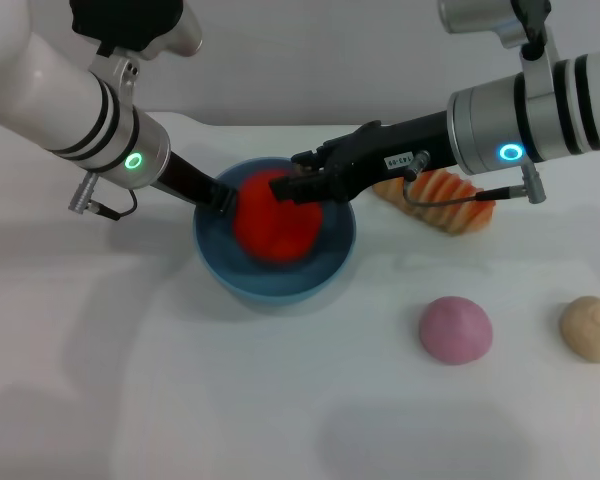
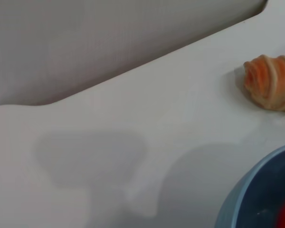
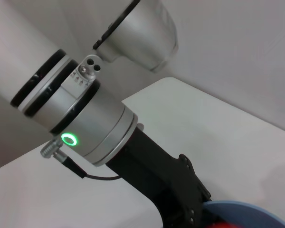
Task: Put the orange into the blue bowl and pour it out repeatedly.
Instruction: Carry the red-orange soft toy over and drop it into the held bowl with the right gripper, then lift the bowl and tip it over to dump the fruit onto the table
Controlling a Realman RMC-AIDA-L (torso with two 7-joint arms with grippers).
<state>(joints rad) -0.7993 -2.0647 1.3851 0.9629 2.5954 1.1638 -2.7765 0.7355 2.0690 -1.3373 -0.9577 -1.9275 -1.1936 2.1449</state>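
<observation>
Nearest: pink ball (image 1: 455, 329) and tan ball (image 1: 591, 327) on white table (image 1: 180, 400). Mid-table: orange (image 1: 275, 225) inside blue bowl (image 1: 273, 250), blurred. Right gripper (image 1: 302, 185) over the orange, opening to release it. Left gripper (image 1: 220, 198) at bowl's left rim (finger spread not discernible). Behind: striped bread loaf (image 1: 450, 200).

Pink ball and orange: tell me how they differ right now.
The orange is bright red-orange; the pink ball is dull pink. The orange sits inside the blue bowl under the right gripper; the pink ball lies alone on the table, nearer the robot. Both are roundish.
</observation>
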